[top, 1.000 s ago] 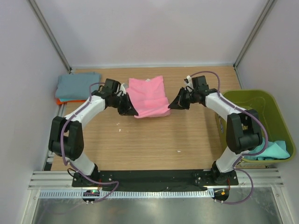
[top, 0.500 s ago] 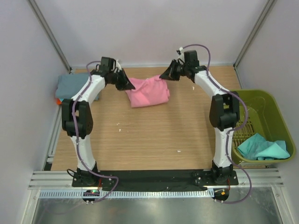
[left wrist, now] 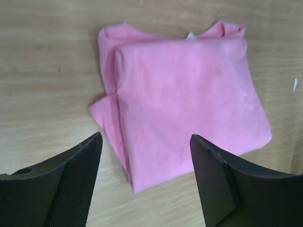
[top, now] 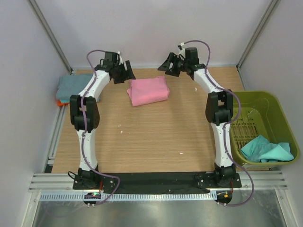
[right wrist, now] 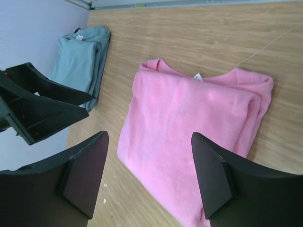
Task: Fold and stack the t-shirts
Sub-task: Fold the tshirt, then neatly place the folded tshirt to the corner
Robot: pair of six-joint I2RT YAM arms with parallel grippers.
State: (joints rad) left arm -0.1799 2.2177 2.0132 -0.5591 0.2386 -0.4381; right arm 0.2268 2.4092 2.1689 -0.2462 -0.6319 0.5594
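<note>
2 units, left gripper and right gripper, hover with jaws apart by the folded pink shirt; stacking onto the far-left pile likely follows.

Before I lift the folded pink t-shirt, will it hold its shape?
Probably floppy: the pink t-shirt is soft cloth in loose layers, so a one-edge pinch would likely let it sag and unfold. It looks light, and pushed across the wooden table it would likely bunch rather than slide.

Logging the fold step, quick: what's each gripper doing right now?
Left gripper: open, holding nothing; the pink t-shirt lies free.
Right gripper: open, holding nothing.
</note>
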